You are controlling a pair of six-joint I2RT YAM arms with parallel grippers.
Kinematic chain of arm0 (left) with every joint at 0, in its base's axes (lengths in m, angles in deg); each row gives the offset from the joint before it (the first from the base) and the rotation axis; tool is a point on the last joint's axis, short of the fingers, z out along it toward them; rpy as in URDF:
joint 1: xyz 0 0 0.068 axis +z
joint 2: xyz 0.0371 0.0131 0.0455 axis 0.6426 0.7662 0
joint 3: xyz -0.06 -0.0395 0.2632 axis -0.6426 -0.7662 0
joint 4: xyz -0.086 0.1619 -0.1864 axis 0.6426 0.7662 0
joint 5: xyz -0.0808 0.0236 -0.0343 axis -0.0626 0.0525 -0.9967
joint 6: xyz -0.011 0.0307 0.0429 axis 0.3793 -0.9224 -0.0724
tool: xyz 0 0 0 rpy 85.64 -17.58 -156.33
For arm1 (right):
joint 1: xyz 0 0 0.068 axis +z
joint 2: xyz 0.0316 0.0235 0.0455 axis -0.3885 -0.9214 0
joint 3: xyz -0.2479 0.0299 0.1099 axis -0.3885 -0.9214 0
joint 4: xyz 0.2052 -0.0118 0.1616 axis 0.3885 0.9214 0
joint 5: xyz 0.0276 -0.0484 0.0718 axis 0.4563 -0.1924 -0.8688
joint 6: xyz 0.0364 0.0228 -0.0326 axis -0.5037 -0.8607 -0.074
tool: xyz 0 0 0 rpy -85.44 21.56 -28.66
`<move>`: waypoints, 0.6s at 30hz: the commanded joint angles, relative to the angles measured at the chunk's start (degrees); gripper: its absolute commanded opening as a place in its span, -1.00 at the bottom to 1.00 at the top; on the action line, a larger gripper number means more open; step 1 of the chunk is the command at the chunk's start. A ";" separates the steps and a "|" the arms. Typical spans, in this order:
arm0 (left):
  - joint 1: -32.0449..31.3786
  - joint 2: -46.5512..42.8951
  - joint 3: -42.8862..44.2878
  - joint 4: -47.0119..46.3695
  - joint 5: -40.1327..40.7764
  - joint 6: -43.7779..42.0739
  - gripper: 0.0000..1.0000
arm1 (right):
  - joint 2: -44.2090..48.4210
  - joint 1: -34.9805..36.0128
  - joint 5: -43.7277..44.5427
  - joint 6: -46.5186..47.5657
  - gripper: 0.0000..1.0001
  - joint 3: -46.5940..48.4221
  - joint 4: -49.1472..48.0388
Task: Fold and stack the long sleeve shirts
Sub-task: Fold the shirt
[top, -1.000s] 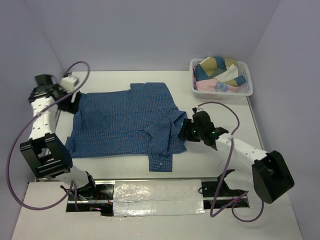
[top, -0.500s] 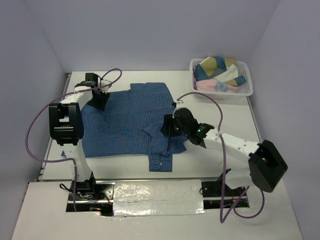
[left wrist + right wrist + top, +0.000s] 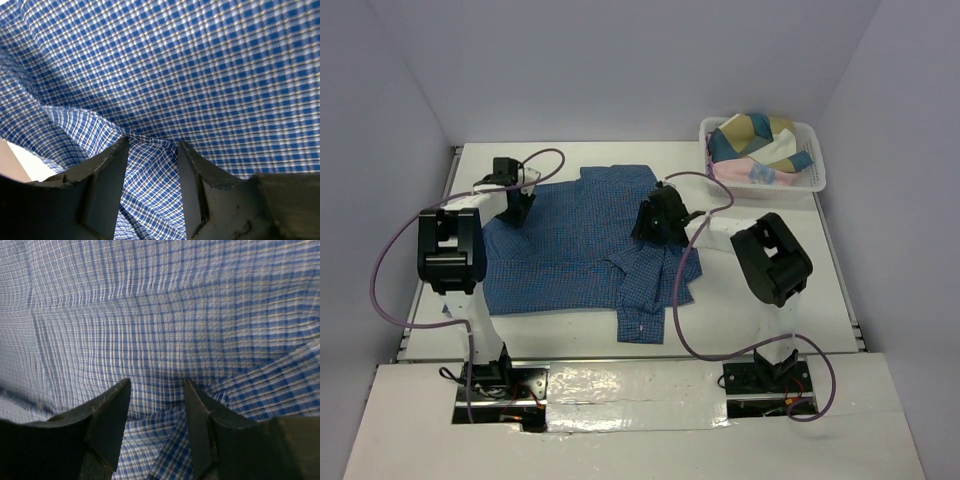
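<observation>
The blue checked shirt [image 3: 580, 240] lay spread mid-table [image 3: 770, 290], seemingly barely folded and nothing stacked, with the left gripper [image 3: 152, 145] at its 10 o'clock corner and the right gripper [image 3: 157, 385] at 2 o'clock, jaws astride puckered cloth, grip unclear.

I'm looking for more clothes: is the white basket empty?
No, the white basket holds a heap of colourful cloth.
</observation>
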 commanded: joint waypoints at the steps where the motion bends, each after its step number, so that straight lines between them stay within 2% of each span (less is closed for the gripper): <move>1: 0.82 -3.23 -2.08 -1.75 3.49 -1.96 0.13 | -1.76 0.32 0.80 -4.83 0.10 1.24 2.97; 8: 8.37 -6.57 -4.27 -1.31 0.07 -4.33 0.14 | -0.44 0.23 5.36 -6.51 0.10 -2.54 3.06; 13: 16.53 -7.27 -5.42 -0.69 -2.39 -7.23 0.13 | -0.18 0.23 5.19 -5.90 0.10 -3.34 2.45; 18: 21.12 -9.82 -8.58 -2.18 -2.84 -11.00 0.18 | 0.09 0.23 5.28 -5.63 0.10 -3.69 2.18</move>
